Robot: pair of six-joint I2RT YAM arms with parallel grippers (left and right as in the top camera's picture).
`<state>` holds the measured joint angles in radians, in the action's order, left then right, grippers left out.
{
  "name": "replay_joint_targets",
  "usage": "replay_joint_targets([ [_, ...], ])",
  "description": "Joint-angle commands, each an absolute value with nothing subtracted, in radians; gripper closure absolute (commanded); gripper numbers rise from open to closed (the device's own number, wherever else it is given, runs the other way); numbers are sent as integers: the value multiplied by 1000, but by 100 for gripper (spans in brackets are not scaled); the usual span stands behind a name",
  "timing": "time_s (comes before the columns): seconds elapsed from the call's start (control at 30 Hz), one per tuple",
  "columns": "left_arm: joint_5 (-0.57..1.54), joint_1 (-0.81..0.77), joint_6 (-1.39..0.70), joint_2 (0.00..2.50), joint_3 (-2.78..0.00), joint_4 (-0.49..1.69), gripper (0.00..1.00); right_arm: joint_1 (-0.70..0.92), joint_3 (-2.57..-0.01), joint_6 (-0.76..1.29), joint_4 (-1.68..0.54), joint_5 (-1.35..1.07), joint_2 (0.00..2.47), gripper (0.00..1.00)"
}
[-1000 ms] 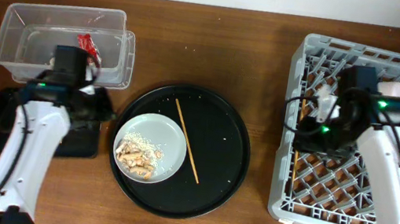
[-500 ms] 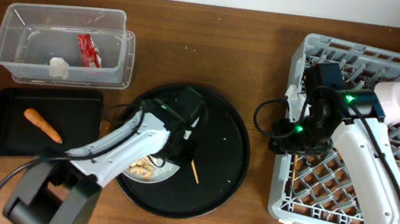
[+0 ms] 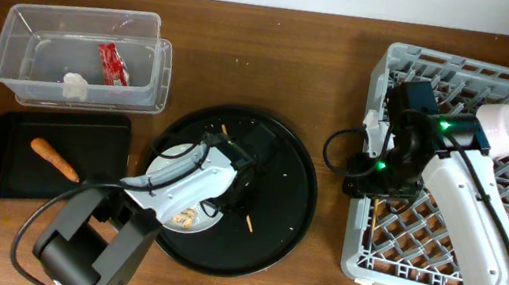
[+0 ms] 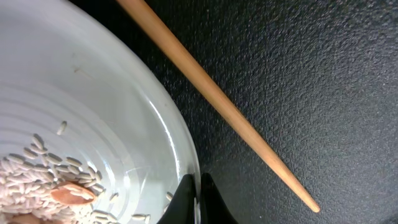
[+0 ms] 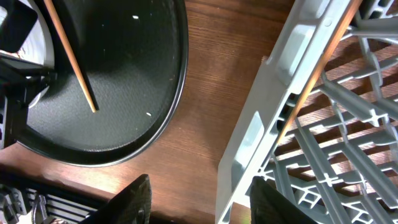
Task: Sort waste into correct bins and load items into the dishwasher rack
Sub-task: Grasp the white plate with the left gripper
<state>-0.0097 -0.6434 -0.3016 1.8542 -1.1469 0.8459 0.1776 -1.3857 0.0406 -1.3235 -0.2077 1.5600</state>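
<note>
The pale grey plate with beige food scraps sits on the round black tray. My left gripper is shut on the plate's right rim; in the overhead view it is at the tray's middle. One chopstick lies on the tray just right of the plate. My right gripper is open and empty, straddling the left wall of the grey dishwasher rack. A thin wooden stick lies in the rack. The white-pink bowl stands in the rack.
The clear tub at the back left holds the red wrapper and white tissue. The shallow black tray in front of it holds the carrot. The light blue cup is not in view.
My left arm has swung from the shallow black tray to the round tray and shut on the plate's rim. The carrot now lies in the shallow black tray. My right gripper moved to the rack's left wall.
</note>
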Motion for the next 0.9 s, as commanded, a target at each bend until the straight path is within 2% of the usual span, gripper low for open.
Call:
replay_joint_targets([
  [0.0,-66,-632,-297,1888,-1189,874,100,182,-1404,30,-1325,-175,1560,50],
  [0.33,-167,-632,-298,1863,-1411,1071,100,182,-1404,30,-1324,-171,1560,50],
  [0.6,-212,-628,-314,1713,-1428,1151,100,182,-1404,30,-1326,-164,1560,50],
  [0.7,-210,-571,-313,1643,-1428,1184,100,182,-1404,30,-1333,-145,1560,50],
  [0.87,-205,-373,-312,1574,-1428,1217,100,182,-1404,30,-1341,-142,1560,50],
])
